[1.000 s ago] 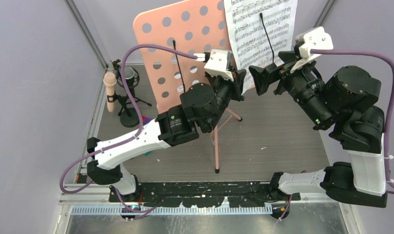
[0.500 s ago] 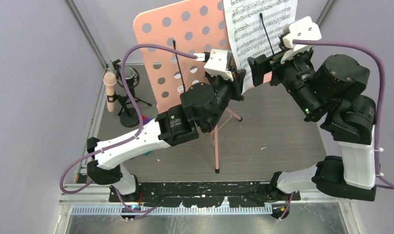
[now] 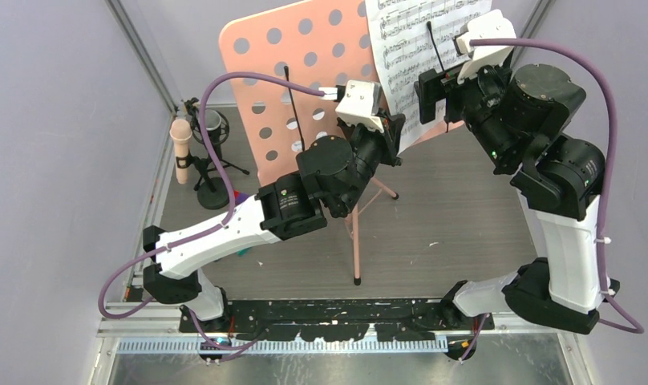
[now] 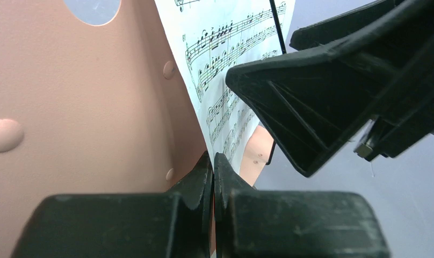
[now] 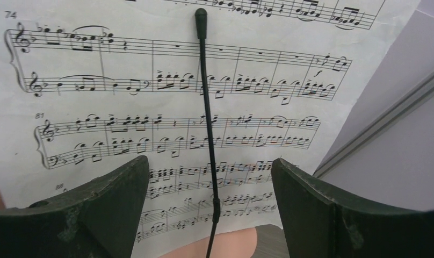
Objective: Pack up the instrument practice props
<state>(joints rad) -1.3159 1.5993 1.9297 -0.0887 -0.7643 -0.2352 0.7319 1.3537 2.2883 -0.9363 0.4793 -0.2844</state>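
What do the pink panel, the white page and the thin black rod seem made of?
Pink panel: perhaps painted metal or plastic; smooth, matte, punched round holes. White page: paper; thin, printed, edge curling. Black rod: probably coated wire; very slim, rounded tip.

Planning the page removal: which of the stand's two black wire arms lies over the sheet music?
The right wire arm, crossing the sheet music; the left wire arm crosses only bare pink desk.

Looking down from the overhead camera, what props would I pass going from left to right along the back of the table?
First the beige-pink microphone → pink perforated music stand → white sheet music.
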